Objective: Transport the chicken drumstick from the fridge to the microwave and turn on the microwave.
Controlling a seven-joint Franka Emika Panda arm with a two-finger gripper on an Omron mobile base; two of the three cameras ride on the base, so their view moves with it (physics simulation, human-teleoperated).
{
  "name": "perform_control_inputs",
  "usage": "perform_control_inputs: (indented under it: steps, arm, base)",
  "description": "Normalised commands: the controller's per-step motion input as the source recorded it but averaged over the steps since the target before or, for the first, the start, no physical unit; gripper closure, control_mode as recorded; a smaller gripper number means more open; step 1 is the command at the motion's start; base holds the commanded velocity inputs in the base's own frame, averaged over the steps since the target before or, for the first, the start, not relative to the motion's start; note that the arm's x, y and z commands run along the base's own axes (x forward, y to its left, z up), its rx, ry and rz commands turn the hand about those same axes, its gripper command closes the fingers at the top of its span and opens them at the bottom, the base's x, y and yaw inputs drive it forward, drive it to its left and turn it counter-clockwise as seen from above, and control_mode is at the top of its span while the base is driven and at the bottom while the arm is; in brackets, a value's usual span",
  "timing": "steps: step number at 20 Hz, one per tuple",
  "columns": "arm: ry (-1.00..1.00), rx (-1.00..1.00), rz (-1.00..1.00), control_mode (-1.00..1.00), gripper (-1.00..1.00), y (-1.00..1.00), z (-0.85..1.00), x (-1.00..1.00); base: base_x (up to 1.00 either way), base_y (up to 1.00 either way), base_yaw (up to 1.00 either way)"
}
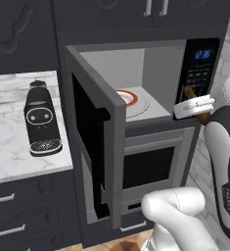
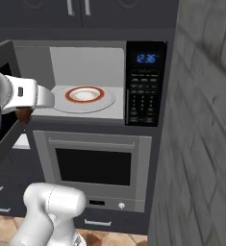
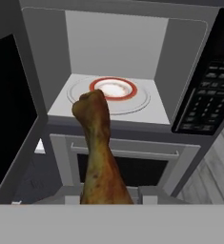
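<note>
Chicken drumstick (image 3: pixel 100 152): being held in the closed gripper (image 3: pixel 108 193), out in front of the open microwave (image 3: pixel 116 62), still well short of it. Fridge stage judged complete. Outstanding: placing on the red-rimmed plate (image 3: pixel 113 89), closing the door (image 1: pixel 94 142), starting via the keypad (image 2: pixel 142 98).

The microwave (image 1: pixel 150 73) fills the upper centre of the left base view, door (image 1: pixel 94 137) swung out to lower left. A plate (image 1: pixel 128 98) lies inside. The oven (image 1: pixel 153 166) sits below, the coffee machine (image 1: pixel 42 120) on the counter (image 1: pixel 9 147) at left. The chicken drumstick (image 3: pixel 100 152) rises at bottom centre of the hand view, before the cavity.
</note>
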Motion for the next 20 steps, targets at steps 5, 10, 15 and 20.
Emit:
perform_control_inputs:
  steps: [5, 10, 15, 20]
  arm:
    - [0.0, 0.0, 0.0, 1.0, 1.0, 0.0, 0.0, 0.0]
    - [0.0, 0.0, 0.0, 1.0, 1.0, 0.0, 0.0, 0.0]
    - [0.0, 0.0, 0.0, 1.0, 1.0, 0.0, 0.0, 0.0]
    - [0.0, 0.0, 0.0, 1.0, 1.0, 0.0, 0.0, 0.0]
  base:
    - [0.3, 0.2, 0.0]
    - [0.17, 0.16, 0.0]
    - [0.03, 0.02, 0.0]
    - [0.0, 0.0, 0.0]
